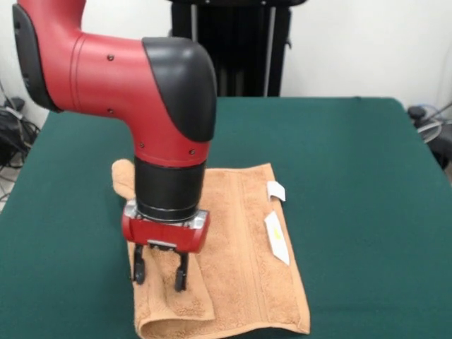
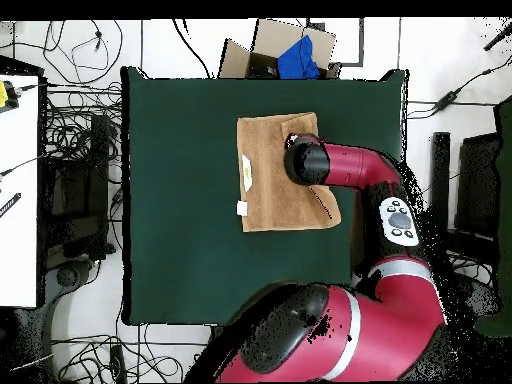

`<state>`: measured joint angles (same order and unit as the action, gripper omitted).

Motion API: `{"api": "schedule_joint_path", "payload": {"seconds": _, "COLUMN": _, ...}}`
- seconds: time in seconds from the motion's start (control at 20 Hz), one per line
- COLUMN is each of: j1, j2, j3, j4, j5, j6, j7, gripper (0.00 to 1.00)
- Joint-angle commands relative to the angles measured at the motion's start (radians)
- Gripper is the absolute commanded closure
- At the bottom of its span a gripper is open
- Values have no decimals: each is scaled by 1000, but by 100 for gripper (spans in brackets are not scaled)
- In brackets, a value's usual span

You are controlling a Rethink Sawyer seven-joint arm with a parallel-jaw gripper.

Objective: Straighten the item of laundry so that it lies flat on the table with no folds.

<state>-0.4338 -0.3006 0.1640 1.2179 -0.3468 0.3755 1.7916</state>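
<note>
With fingers spread and empty, the end effector (image 1: 160, 274) should pinch the towel (image 1: 240, 240)'s folded-over flap (image 1: 185, 300) near its edge and draw it outward across the worktop (image 1: 353, 176).

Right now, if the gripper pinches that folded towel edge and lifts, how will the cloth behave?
Probably floppy: the towel already lies doubled over in a soft flap under the open gripper, so it should drape rather than hold shape. Its looped pile looks grippy, so it likely drags on the table felt instead of sliding. It seems light, and hardly fragile.
</note>
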Motion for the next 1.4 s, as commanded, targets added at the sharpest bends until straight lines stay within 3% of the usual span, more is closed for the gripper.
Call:
{"api": "schedule_joint_path", "payload": {"seconds": 0.05, "j1": 72, "j2": -1, "j3": -29, "j4": 108, "j5": 64, "j6": -35, "j7": 252, "gripper": 0}}
{"api": "schedule_joint_path", "payload": {"seconds": 0.4, "j1": 101, "j2": -50, "j3": -70, "j4": 140, "j5": 90, "j6": -27, "j7": 254, "gripper": 0}}
{"api": "schedule_joint_path", "payload": {"seconds": 1.15, "j1": 66, "j2": -26, "j3": -65, "j4": 83, "j5": 67, "j6": -69, "j7": 149, "gripper": 0}}
{"api": "schedule_joint_path", "payload": {"seconds": 1.2, "j1": 59, "j2": -25, "j3": -59, "j4": 85, "j5": 61, "j6": -82, "j7": 141, "gripper": 100}}
{"api": "schedule_joint_path", "payload": {"seconds": 1.4, "j1": 55, "j2": -25, "j3": -54, "j4": 93, "j5": 58, "j6": -97, "j7": 141, "gripper": 100}}
